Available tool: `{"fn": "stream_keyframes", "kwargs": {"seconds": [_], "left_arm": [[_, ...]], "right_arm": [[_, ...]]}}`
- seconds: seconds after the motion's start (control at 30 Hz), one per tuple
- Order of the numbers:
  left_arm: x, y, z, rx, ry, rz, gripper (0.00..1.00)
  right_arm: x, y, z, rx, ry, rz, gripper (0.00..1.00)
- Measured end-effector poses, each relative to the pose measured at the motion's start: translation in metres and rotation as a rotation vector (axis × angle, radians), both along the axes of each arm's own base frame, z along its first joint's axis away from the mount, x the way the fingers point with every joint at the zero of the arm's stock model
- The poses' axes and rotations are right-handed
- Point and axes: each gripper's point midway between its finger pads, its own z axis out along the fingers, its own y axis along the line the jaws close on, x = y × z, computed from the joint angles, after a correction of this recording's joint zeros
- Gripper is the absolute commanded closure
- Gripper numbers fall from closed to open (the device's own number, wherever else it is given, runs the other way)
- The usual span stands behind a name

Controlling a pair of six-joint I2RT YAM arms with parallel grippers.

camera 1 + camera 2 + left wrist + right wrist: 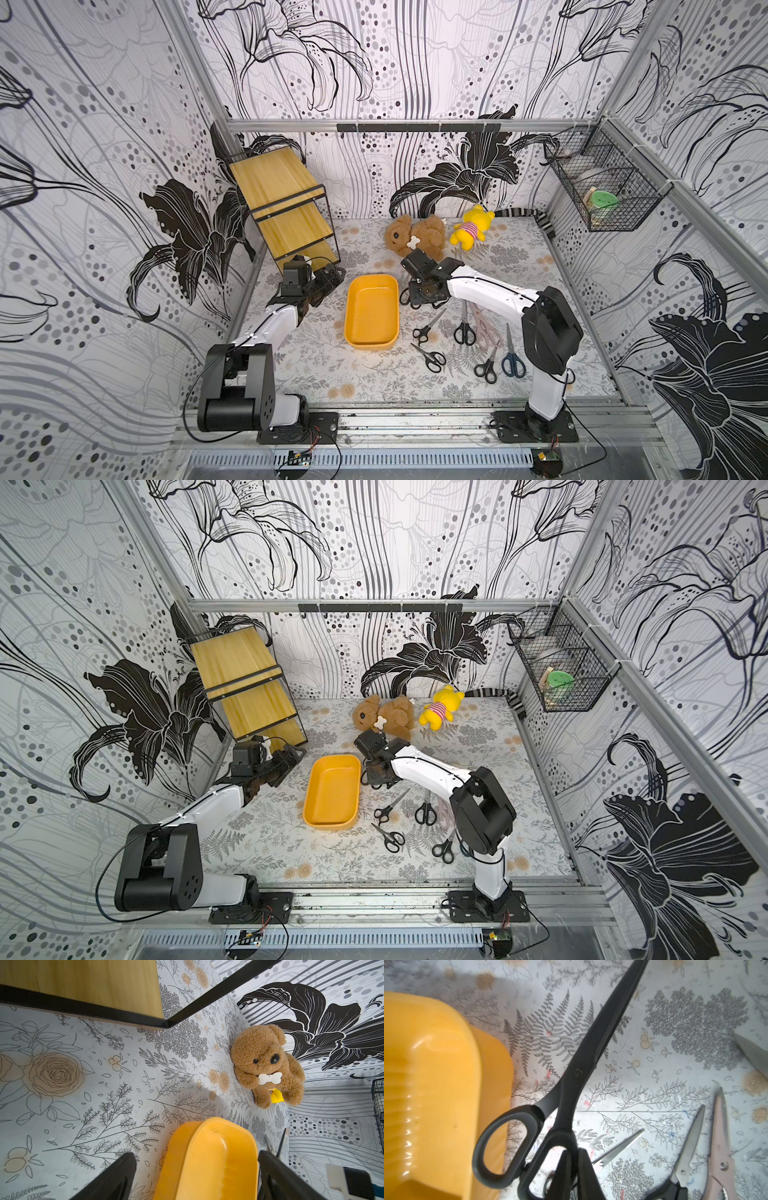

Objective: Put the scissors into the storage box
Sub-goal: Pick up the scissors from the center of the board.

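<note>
**A:** All eyes on the right gripper [574, 1169]: its fingers [561, 1174] are pinched together on the handle end of the big black scissors [577, 1072].

**B:** And where does that pair sit?

**A:** Just beside the storage box [372, 311], at its far right corner in both top views. In the right wrist view one handle loop overlaps the box's rim, and the blades point away over the flowered surface [374, 374]. It is lifted clear of the table.

**B:** Anything in the box?

**A:** Its orange-yellow floor shows bare. Every pair I can see lies outside it.

**B:** Run me through them.

**A:** All are to the right of the box. A small black pair [428, 326] lies nearest, with another black pair [432, 357] nearer the front. A black-handled pair [464, 330] lies right beside the pinkish pair [484, 330]. Then come one more black pair [486, 368] and the dark blue pair [512, 359], close to the right arm.

**B:** Left side?

**A:** The left gripper [332, 276] hangs near the box's far left corner, by the wooden rack [282, 199]. Its fingers [116, 1176] are spread wide and hold nothing.

**B:** At the back, a brown plush dog [415, 237] and a yellow plush toy [471, 228] lie side by side.
</note>
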Motion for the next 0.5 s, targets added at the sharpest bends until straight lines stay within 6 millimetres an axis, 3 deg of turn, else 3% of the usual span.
{"fn": "stream_keyframes", "kwargs": {"seconds": [0.33,0.5], "left_arm": [[0.000,0.000,0.000,-0.001,-0.001,0.001,0.04],[0.000,0.002,-0.001,-0.002,0.000,0.006,0.04]], "right_arm": [[-0.023,0.037,0.028,0.021,-0.032,0.093,1.00],[-0.043,0.068,0.025,0.026,-0.031,0.171,1.00]]}}
